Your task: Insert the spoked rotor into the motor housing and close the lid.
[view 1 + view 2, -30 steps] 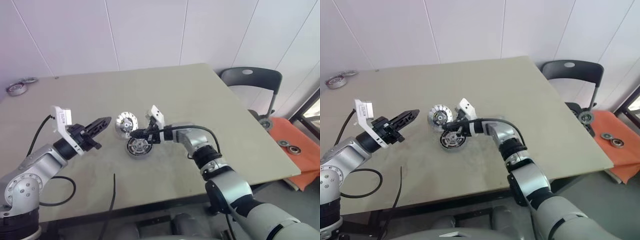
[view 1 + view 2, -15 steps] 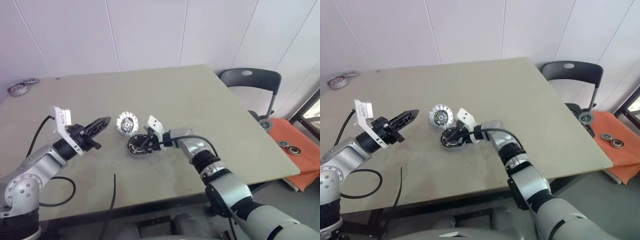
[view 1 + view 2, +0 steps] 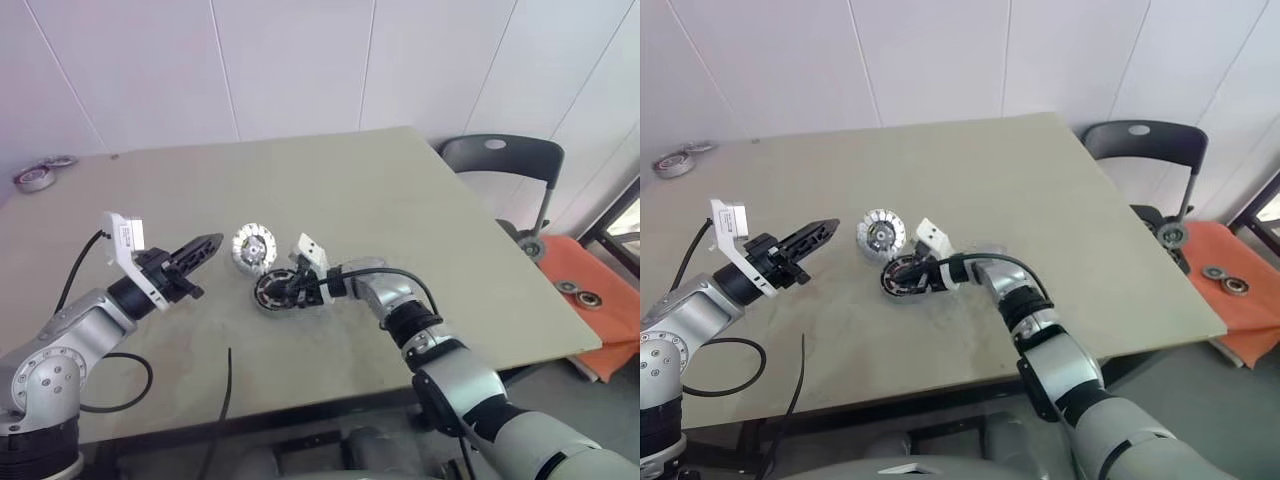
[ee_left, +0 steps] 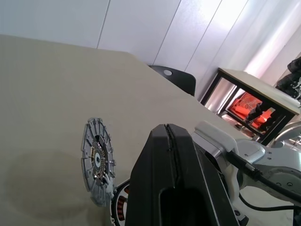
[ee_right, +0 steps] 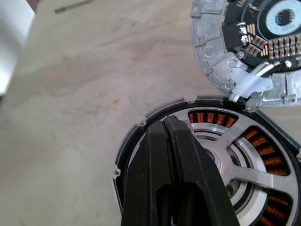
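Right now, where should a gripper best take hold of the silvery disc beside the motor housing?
Its free upper rim, from above, one finger on each face: the silvery disc stands on edge, its lower edge against the motor housing.

No words, numbers or signs can be read. A small label on the white block on the left wrist has tiny marks, too small to make out.
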`<move>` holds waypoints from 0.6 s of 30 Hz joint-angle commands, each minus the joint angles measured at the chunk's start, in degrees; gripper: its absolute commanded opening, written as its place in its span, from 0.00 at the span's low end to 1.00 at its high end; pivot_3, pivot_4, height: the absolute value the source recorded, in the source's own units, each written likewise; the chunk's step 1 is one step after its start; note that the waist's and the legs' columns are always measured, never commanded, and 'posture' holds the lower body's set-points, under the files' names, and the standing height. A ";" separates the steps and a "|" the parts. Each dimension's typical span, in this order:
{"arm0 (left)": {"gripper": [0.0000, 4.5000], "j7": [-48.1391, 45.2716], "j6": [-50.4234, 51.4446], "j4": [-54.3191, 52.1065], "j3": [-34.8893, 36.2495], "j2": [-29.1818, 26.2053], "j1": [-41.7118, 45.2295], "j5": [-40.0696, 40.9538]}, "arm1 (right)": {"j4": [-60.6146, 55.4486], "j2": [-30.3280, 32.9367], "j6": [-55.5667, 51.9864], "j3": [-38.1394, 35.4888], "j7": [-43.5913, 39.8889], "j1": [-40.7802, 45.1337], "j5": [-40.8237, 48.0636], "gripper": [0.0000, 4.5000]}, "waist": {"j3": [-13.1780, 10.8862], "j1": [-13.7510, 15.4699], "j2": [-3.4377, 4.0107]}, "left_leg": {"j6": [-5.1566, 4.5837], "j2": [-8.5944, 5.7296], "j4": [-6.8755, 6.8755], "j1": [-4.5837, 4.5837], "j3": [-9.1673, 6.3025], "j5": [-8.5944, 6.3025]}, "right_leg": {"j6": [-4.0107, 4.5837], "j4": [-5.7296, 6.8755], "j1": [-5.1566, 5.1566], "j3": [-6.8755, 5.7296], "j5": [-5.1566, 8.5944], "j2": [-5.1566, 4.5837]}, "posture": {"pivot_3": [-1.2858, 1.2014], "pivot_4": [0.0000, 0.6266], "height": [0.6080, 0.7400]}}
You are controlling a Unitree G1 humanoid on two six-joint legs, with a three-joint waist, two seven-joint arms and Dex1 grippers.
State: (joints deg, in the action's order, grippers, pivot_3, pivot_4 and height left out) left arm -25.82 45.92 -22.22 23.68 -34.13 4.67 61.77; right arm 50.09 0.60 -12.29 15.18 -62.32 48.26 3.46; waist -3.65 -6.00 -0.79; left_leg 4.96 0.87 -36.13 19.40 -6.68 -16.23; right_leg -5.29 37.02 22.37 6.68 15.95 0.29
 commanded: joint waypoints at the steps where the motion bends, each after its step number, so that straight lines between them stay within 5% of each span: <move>1: 0.00 -1.75 1.66 -2.32 1.02 -2.85 -1.67 1.37 | 1.42 0.65 -0.28 -0.49 0.86 0.92 -0.85 0.01 | 0.00 -0.04 0.01 | 0.00 0.00 -0.03 0.00 0.00 0.00 | 0.01 0.01 -0.01 0.00 0.00 0.00 | 0.52 0.00 1.00; 10: 0.00 -18.36 6.65 -10.77 6.37 -16.04 -21.96 2.44 | 3.56 0.70 0.43 -2.15 0.89 2.64 0.10 0.01 | -0.21 -0.92 0.33 | 0.01 0.00 0.04 0.07 0.01 0.00 | 0.04 -0.01 0.11 0.03 0.02 -0.02 | 0.52 0.00 1.00; 18: 0.00 -21.08 5.15 -11.17 6.90 -17.68 -22.88 1.30 | -1.86 -0.56 -6.91 -9.07 -5.40 7.84 9.32 0.01 | -0.35 -1.46 0.45 | 0.04 -0.01 -0.05 0.10 0.06 0.00 | 0.12 -0.05 0.11 0.07 0.05 -0.05 | 0.52 0.00 1.00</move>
State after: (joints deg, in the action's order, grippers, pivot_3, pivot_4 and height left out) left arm -46.27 52.13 -32.64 29.57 -51.42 -18.84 63.08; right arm 51.60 0.35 -18.01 7.79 -66.16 53.47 10.13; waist -4.00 -7.46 -0.34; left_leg 4.99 0.87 -36.09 19.51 -6.62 -16.23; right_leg -5.18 36.97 22.55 6.75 16.00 0.24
